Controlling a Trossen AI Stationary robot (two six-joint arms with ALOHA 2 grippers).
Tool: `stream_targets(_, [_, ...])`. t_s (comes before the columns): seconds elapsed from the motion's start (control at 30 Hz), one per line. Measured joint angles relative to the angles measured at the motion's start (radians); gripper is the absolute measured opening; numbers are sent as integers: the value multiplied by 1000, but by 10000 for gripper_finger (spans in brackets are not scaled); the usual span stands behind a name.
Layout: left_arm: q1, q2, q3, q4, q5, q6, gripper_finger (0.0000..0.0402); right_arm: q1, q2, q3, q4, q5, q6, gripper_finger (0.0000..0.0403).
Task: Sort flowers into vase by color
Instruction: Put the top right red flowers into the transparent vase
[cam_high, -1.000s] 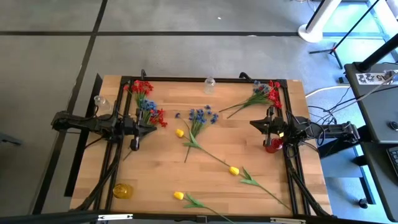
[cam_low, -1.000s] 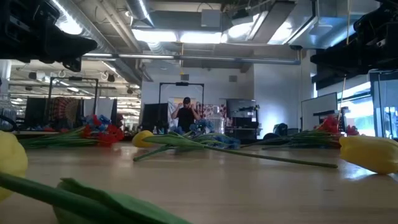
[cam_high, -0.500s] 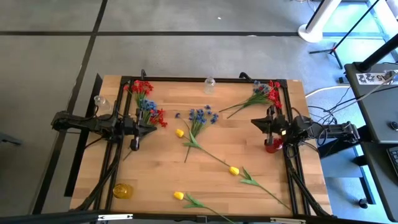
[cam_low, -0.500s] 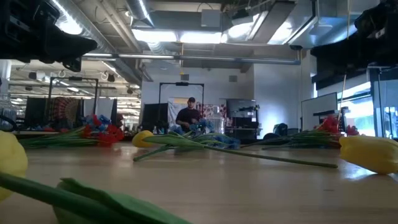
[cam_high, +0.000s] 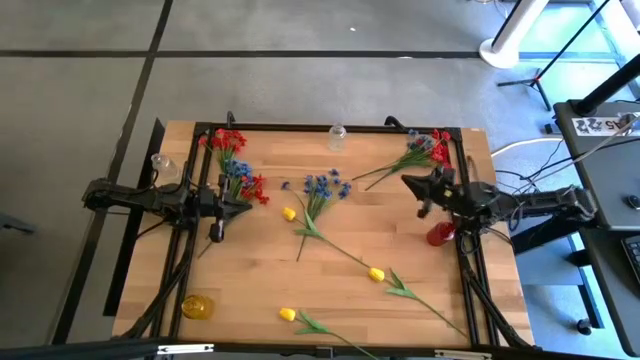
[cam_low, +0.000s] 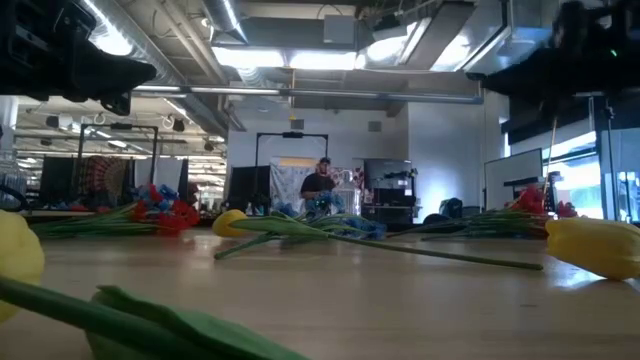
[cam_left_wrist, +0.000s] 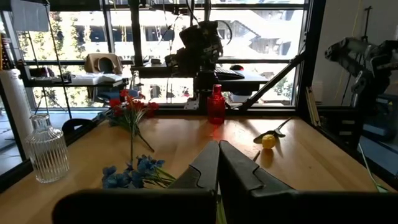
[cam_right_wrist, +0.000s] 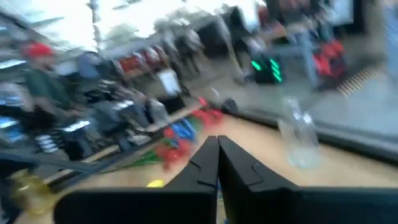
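Flowers (cam_high: 318, 197) | stems lie diagonally (blooms toward far edge) | both jaws together

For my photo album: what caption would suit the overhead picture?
Two robot arms, left gripper and right gripper, over a wooden table strewn with red, blue and yellow flowers.

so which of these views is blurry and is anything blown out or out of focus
Right wrist view: smeared by motion blur, though the clear vase and the shut right gripper still read. Left wrist view: sharp, bright windows behind, the red vase clear. Low view: the near yellow bud is out of focus, with ceiling-light glare. High view: sharp, evenly lit.
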Motion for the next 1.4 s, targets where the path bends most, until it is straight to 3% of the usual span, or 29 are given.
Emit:
stream_targets(0.17, [0, 0, 0, 0, 0, 0, 2, -39, 393, 185, -108, 71, 184, 22])
stream_targets(0.33, [0, 0, 0, 0, 0, 0, 2, -191, 715, 380, -232, 15, 419, 105])
stream_targets(0.53, [0, 0, 0, 0, 0, 0, 2, -372, 909, 566, -452, -110, 672, 214])
stream_targets(0.67, [0, 0, 0, 0, 0, 0, 2, -396, 985, 610, -575, -123, 868, 252])
stream_targets(1.07, [0, 0, 0, 0, 0, 0, 2, -453, 1161, 612, -563, -114, 1258, 260])
stream_targets(1.4, [0, 0, 0, 0, 0, 0, 2, -467, 1227, 612, -561, 0, 1454, 208])
